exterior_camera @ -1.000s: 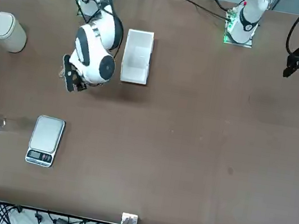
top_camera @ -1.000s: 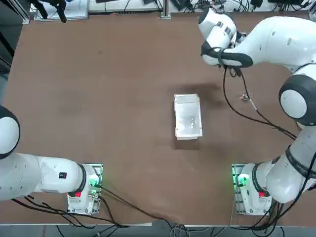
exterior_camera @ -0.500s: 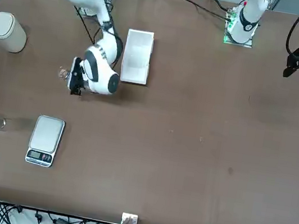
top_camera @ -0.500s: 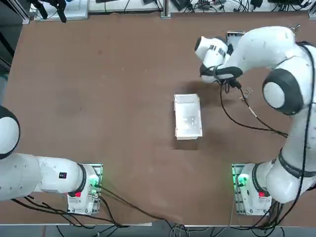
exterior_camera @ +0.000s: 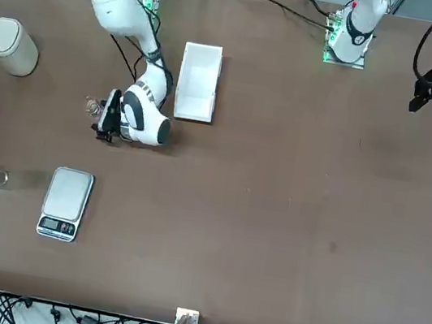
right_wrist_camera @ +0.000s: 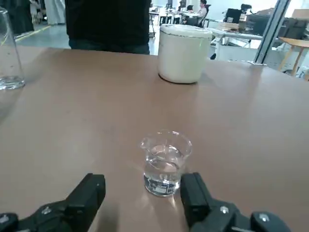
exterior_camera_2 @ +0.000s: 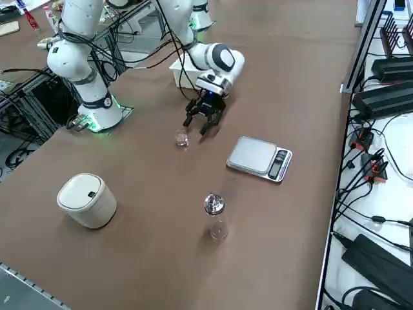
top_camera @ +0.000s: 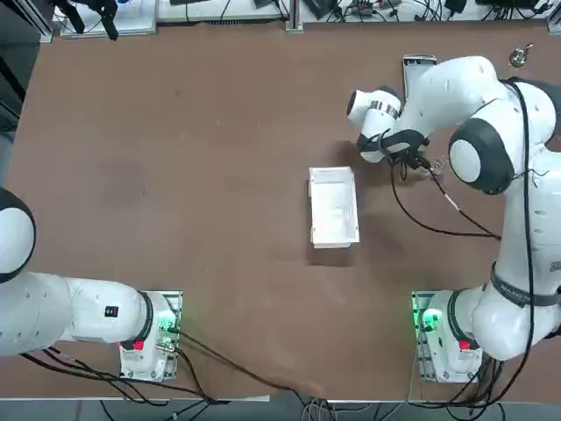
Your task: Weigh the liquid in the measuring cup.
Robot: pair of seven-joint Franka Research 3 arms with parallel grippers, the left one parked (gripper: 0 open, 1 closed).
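a: where's the measuring cup (right_wrist_camera: 165,163) right now?

b: standing upright on the brown table (top_camera: 202,175), out on the robot's right side, beyond the white rectangular box (top_camera: 334,208). in the right side view it's the tiny clear cup (exterior_camera_2: 182,139) just in front of the fingertips. it has clear liquid in the bottom part and a small pour lip on the rim

a: and the right gripper (right_wrist_camera: 142,198)?

b: low over the table, pointing roughly level at the cup. the fingers are spread wide, one on each side of the line to the cup. in the wrist view the cup sits just ahead of the two black fingertips (right_wrist_camera: 90,191), nearer one of them, and i can't see either finger touching the glass. nothing is held

a: can you see that from the other cameras?

b: in the front view the gripper (exterior_camera: 105,115) is next to the cup (exterior_camera: 91,106), with the white wrist behind it. from overhead the gripper itself is mostly hidden under the wrist and cables

a: where's the scale?

b: the silver scale (exterior_camera_2: 260,157) lies flat on the table, near the gripper but apart from the cup, its pan bare. in the front view it's at (exterior_camera: 65,203)

a: anything else around?

b: a round white canister (exterior_camera_2: 87,199) stands well apart from the cup, and it shows behind the cup in the wrist view (right_wrist_camera: 183,53). there's a clear glass (exterior_camera_2: 218,229) container with a shiny metal top, past the scale
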